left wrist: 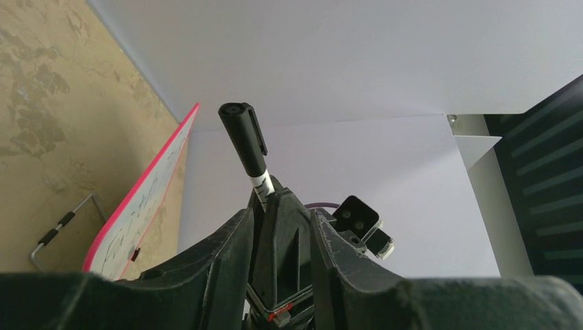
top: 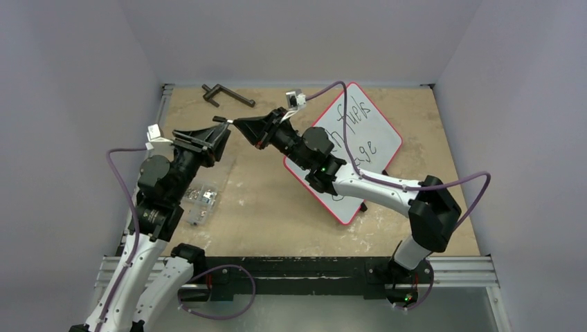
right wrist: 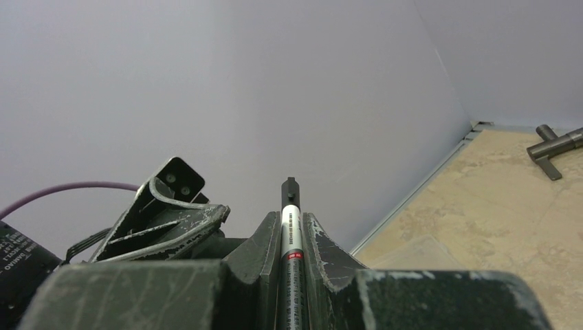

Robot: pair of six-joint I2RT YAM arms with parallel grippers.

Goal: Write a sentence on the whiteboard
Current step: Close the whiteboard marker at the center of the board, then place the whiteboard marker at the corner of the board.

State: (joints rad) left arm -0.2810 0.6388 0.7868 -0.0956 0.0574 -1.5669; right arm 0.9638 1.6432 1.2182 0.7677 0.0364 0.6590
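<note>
Whiteboard (top: pixel 387 138) right of right claw (top: pixel 234 124) with marker (right wrist: pixel 291 237)

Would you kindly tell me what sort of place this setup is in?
Probably a robotics lab test cell: plain pale walls box in a worn wooden tabletop, with an aluminium mounting rail along its near edge.

A robotics lab cell: plain grey walls (top: pixel 291 34) enclose a worn tabletop (top: pixel 277 207).

Pale lilac walls (top: pixel 291 41) round me on three sides; beneath me a scuffed tan tabletop (top: pixel 277 207), evenly lit; metal rail (top: pixel 471 266) nearest.
</note>
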